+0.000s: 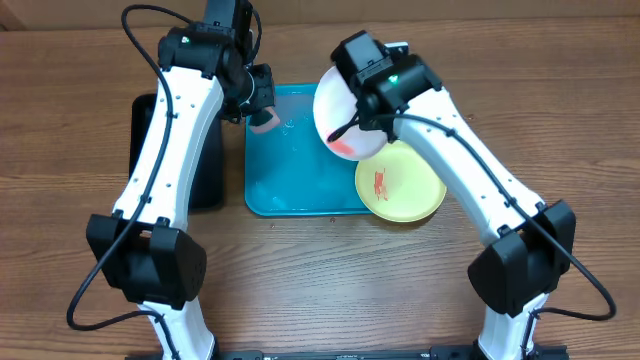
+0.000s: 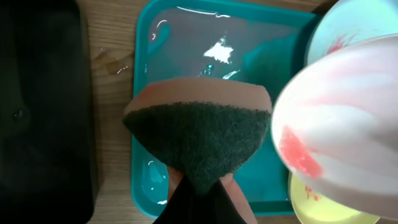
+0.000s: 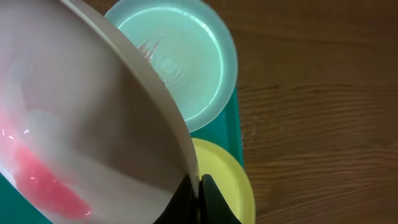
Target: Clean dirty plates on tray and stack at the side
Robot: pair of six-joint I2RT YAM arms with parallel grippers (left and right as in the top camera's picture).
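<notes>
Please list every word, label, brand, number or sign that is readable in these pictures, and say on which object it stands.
No readable text in any view. The red marks on the round white plastic plate and the round yellow-green plastic plate are smears, not writing. The large turquoise-blue plastic tray, the black rectangular tray and the dark green scouring sponge show no print.
</notes>
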